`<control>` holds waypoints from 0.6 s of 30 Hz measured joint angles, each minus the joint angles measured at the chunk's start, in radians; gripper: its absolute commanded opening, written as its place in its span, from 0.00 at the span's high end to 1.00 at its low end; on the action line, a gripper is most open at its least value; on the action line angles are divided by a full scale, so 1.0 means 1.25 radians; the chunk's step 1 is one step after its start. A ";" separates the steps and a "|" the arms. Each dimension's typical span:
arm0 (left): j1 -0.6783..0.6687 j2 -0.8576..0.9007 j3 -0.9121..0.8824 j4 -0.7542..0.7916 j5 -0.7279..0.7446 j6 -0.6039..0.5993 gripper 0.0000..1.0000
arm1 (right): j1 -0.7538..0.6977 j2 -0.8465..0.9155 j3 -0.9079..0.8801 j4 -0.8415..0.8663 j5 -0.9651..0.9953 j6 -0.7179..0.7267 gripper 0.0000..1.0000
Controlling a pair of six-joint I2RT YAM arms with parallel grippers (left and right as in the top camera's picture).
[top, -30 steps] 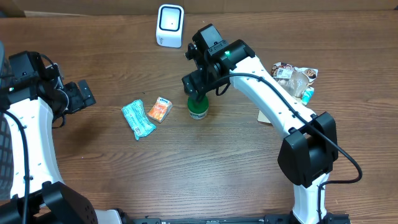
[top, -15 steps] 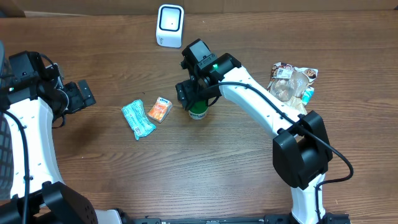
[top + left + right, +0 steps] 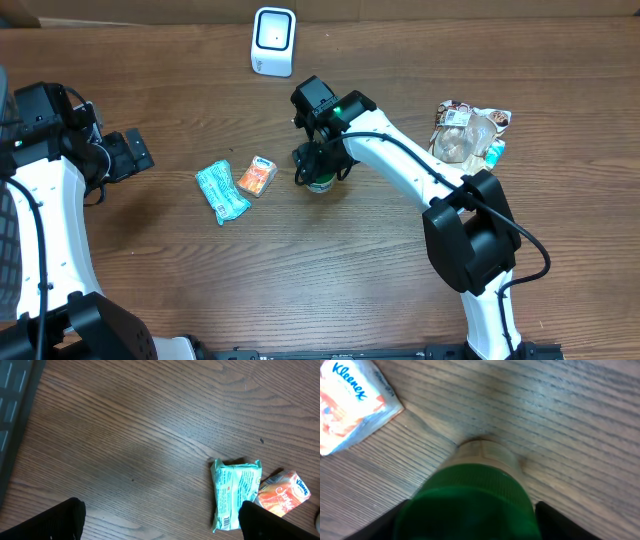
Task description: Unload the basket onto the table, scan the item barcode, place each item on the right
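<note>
Poised astride the green screw cap of a small pale-bodied round bottle (image 3: 470, 502): right gripper (image 3: 318, 163), jaws on either side, impossible to tell whether already pinching. Stood upright near table centre, just right of an orange Kleenex tissue pack (image 3: 256, 176) and a teal plastic-wrapped packet (image 3: 221, 191). Judged the pick-up step; next called for a firm close, a lift, then a carry to the white boxy barcode scanner (image 3: 273, 41) at the far edge, label turned toward it. Parked wide and empty, well to the left: left gripper (image 3: 137, 153).
</note>
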 measured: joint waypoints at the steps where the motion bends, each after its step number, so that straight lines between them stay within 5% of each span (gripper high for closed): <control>1: 0.000 0.000 0.000 0.000 0.000 0.000 0.00 | 0.001 0.000 0.000 0.000 0.002 0.002 0.41; 9: 0.000 0.000 0.000 0.000 0.000 0.000 0.00 | -0.001 0.008 0.085 -0.109 0.001 0.000 0.55; 18: 0.000 0.000 0.000 0.000 0.000 0.000 0.00 | -0.104 -0.029 0.216 -0.150 -0.468 -0.186 0.55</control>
